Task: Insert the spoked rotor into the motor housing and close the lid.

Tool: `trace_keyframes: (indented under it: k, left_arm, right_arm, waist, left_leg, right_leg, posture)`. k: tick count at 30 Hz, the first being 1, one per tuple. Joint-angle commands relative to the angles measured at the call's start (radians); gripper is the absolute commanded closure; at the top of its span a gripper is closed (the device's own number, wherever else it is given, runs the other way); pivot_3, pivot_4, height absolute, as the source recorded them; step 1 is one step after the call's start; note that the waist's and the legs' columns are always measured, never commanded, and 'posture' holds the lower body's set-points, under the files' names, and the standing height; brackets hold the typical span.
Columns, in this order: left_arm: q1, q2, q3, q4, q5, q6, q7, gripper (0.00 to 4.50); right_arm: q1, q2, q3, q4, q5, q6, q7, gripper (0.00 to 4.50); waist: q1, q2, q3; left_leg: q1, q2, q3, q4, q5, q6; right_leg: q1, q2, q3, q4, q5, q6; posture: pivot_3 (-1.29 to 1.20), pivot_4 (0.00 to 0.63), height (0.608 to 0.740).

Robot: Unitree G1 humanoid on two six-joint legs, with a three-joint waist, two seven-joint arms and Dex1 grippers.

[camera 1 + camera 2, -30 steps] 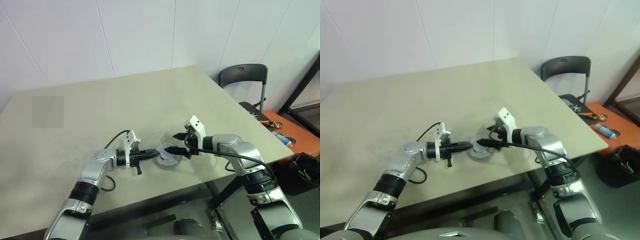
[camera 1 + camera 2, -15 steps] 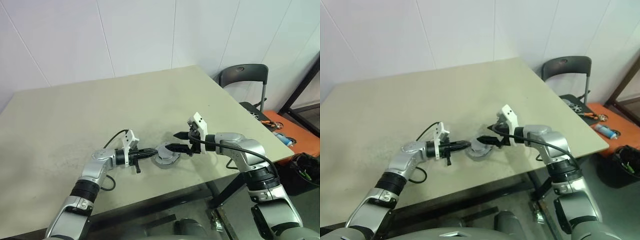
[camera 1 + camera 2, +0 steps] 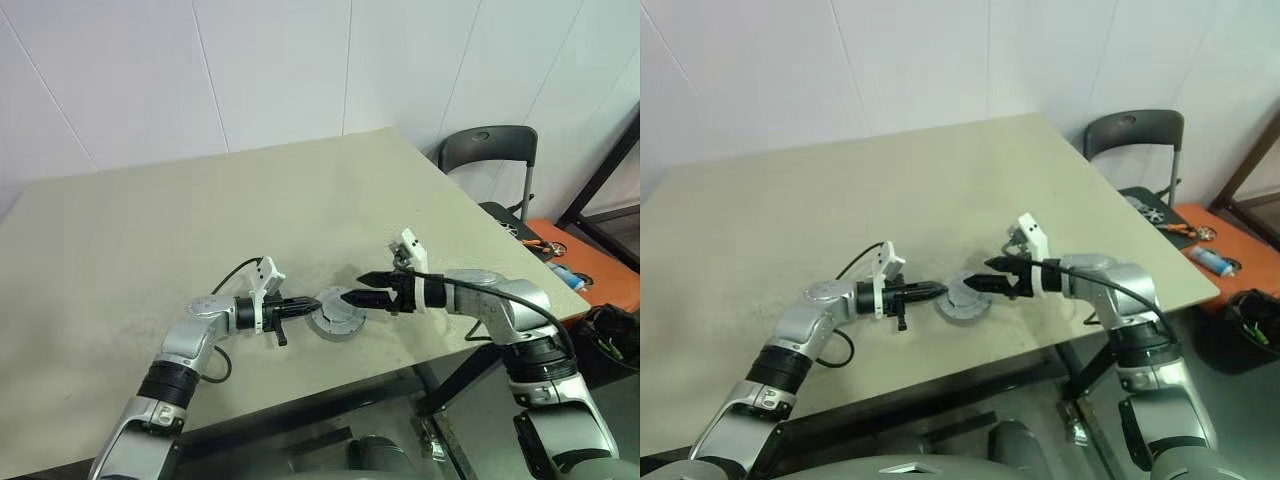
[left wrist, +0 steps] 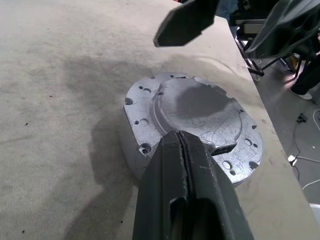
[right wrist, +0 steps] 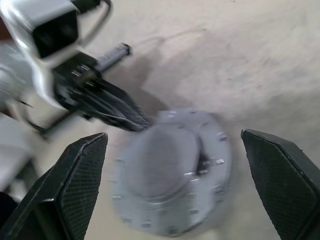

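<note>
Beige surface (image 3: 150, 220) carries a round grey cast-metal lidded motor housing (image 3: 336, 312) near its front edge. Left claw (image 3: 305, 306), pressed together, points at it; right claw (image 3: 352, 288) spread beside it.

The round lid (image 4: 192, 117) looks like matt, rough cast grey metal; the tabletop (image 3: 200, 215) is dull and scuffed, perhaps a laminate.
</note>
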Motion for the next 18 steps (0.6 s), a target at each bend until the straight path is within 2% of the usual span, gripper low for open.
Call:
trace_keyframes:
  k: [1,9,18]
  left_arm:
    - [-0.021,-0.007,-0.02,0.053,0.027,-0.031,-0.019,4.5]
    - [-0.003,-0.038,-0.035,0.024,0.045,-0.032,0.016,4.5]
    - [0.011,-0.084,-0.056,-0.052,0.06,0.024,0.088,4.5]
  right_arm:
    - [-0.051,-0.007,-0.086,0.029,0.074,0.129,-0.029,0.03]
    - [0.0,-0.04,-0.095,0.07,0.092,0.276,-0.064,0.03]
    - [0.085,-0.087,-0.055,0.063,0.079,0.28,-0.066,0.03]
  waist:
    - [0.0,0.0,0.0]
    - [0.001,0.0,0.0]
    - [0.026,0.0,-0.001]
  left_leg:
    - [0.0,0.0,0.0,0.0,0.0,0.0]
    - [0.0,0.0,0.0,0.0,0.0,0.0]
    - [0.001,-0.001,0.0,0.001,0.0,0.001]
  right_leg:
    - [0.0,0.0,0.0,0.0,0.0,0.0]
    - [0.001,0.0,0.0,0.0,0.0,0.0]
    - [0.003,0.0,-0.001,-0.001,-0.001,0.003]
  posture:
    - [0.0,0.0,0.74]
    - [0.0,0.0,0.74]
    - [0.0,0.0,0.74]
